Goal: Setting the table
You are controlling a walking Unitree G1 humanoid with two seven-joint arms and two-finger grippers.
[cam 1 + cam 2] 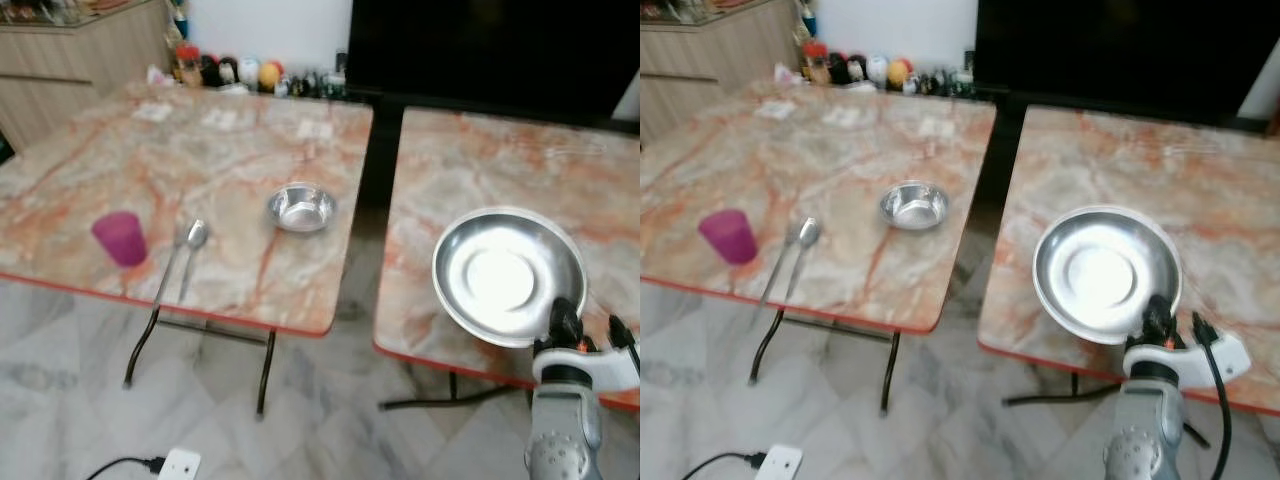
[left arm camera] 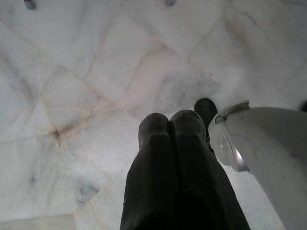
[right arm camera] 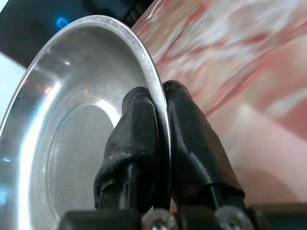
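Right gripper (image 3: 160,103) is pinching the steel plate (image 1: 508,275) by its rim, over the right table's (image 1: 480,160) front edge. Carry step, I'd say; next, it needs setting down flat. Left gripper (image 2: 170,127), fingers together, hangs idle.

Steel plate (image 1: 508,275) tilted above right table edge (rim pinched); bowl (image 1: 301,207), spoon (image 1: 195,237), pink cup (image 1: 120,238) left table.

Soft, even indoor light with mild blur throughout; strong glare whitens the steel plate (image 1: 508,275) just beyond the right gripper (image 3: 160,96), whose near fingers look unfocused.
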